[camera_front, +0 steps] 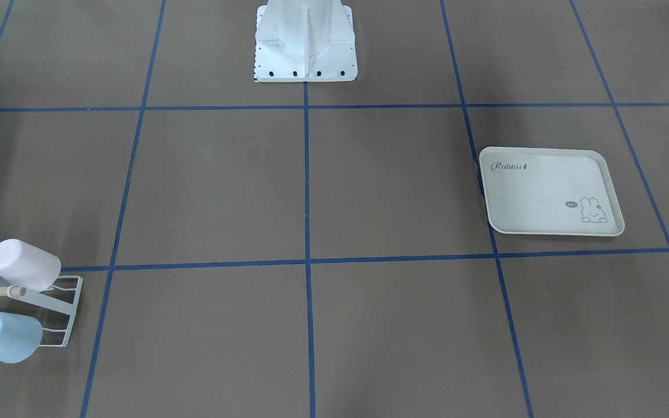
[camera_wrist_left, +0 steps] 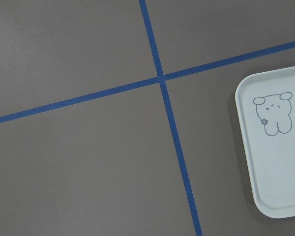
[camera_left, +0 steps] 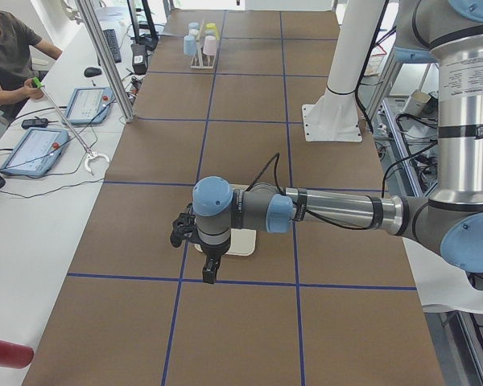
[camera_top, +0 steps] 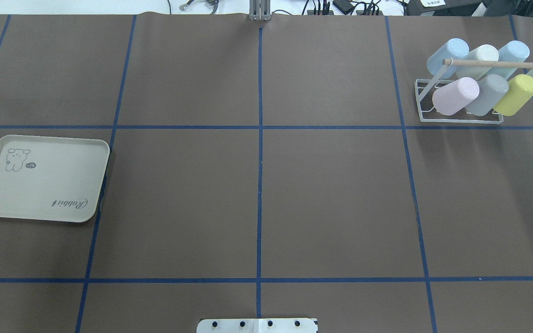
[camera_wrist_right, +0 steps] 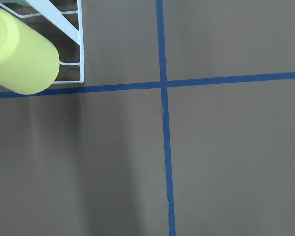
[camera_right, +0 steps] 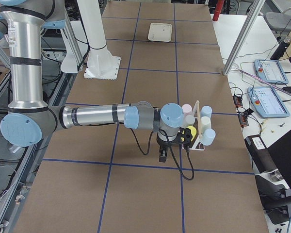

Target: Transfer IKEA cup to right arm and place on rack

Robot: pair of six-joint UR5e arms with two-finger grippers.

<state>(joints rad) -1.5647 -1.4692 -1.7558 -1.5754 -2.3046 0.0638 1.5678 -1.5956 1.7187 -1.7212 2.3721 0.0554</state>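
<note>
Left gripper (camera_left: 182, 230) hangs above the bench (camera_top: 331, 199) by the tray (camera_top: 40, 203) on the left. Right gripper (camera_right: 162, 148) hangs just beside the rack (camera_top: 461, 121) at the far right. Whether either is apart or together, I cannot tell. Six cups (camera_top: 491, 95) sit tilted on the rack, the yellow cup (camera_top: 516, 95) nearest that gripper.

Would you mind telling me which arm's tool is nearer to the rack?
Right. The right tool hangs close beside the rack; the left tool hangs far off by the tray.
</note>
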